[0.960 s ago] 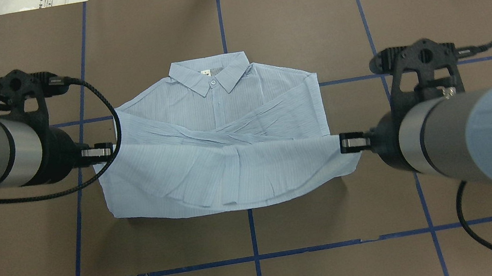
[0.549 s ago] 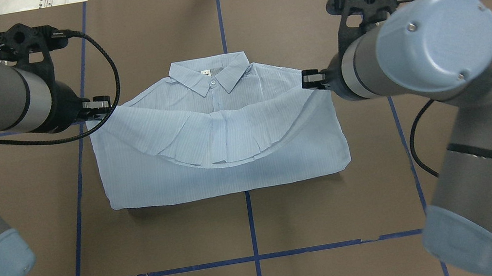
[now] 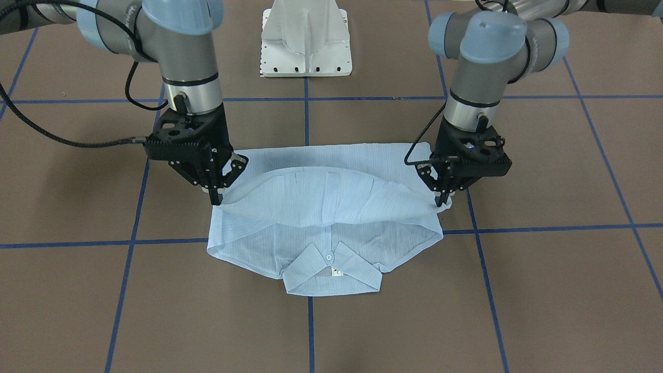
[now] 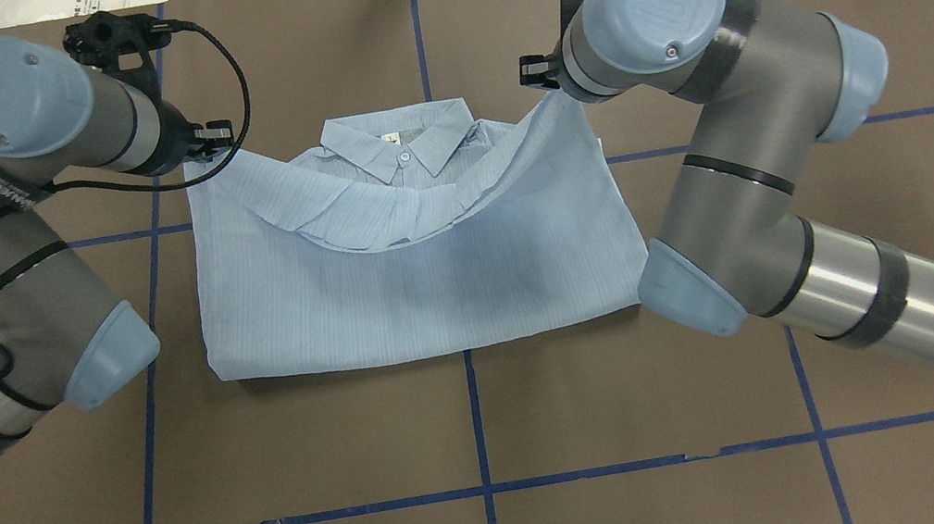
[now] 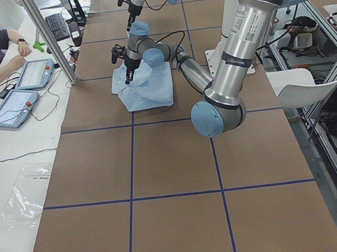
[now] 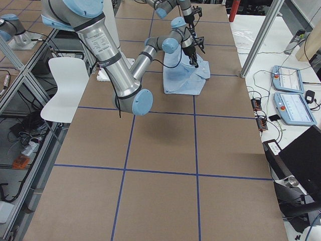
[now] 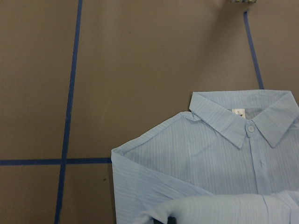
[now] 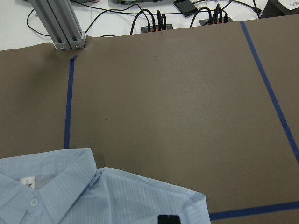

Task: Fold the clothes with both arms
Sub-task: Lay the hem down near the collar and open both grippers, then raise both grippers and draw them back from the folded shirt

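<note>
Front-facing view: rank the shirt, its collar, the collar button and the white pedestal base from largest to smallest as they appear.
1. shirt
2. white pedestal base, though cropped at the top edge
3. collar, not far behind the base
4. collar button

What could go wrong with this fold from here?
1. The held edge sags between left gripper and right gripper; set down so, it may land curved and pleated.
2. Each gripper pinches only a corner of the thin shirt; a slip would likely drop that side short of the collar.
</note>
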Robot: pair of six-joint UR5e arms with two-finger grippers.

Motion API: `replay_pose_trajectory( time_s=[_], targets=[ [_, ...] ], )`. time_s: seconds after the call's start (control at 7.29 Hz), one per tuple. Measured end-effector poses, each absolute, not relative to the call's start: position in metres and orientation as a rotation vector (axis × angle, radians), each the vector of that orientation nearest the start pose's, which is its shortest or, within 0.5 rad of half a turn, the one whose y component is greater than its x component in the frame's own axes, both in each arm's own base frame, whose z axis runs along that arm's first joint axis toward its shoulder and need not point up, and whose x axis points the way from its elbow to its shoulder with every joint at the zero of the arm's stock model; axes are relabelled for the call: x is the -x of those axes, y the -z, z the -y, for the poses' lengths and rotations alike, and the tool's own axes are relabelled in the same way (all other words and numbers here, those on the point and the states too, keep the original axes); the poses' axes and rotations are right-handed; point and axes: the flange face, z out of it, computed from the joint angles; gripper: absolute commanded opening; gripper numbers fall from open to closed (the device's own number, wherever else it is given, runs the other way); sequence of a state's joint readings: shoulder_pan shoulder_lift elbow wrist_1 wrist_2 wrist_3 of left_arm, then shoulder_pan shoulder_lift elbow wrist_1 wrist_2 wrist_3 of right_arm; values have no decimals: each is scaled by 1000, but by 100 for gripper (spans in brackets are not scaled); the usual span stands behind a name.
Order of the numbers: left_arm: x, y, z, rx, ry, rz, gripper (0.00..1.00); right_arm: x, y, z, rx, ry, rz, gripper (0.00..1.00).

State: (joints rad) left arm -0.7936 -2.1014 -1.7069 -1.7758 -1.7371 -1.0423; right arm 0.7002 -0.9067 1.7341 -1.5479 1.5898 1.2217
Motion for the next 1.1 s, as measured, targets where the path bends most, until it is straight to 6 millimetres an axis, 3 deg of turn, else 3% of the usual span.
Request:
replay_pose_trajectory(
  time_s=[0.27,0.55,0.69,1.1],
  targets=[
    [-408,-322,589,-431,199,-734,0,456,-240,559,-403,-322,719,0],
    [-419,-352,597,-432,203,-712,0,469,-273,563,-391,-312,700,0],
    [-422,-357,596,-430,199,-709,99,472,-281,561,-392,-305,704,99],
    [-424,-346,583,-451,143,-736,100,471,-286,553,-399,-295,728,100]
  ],
)
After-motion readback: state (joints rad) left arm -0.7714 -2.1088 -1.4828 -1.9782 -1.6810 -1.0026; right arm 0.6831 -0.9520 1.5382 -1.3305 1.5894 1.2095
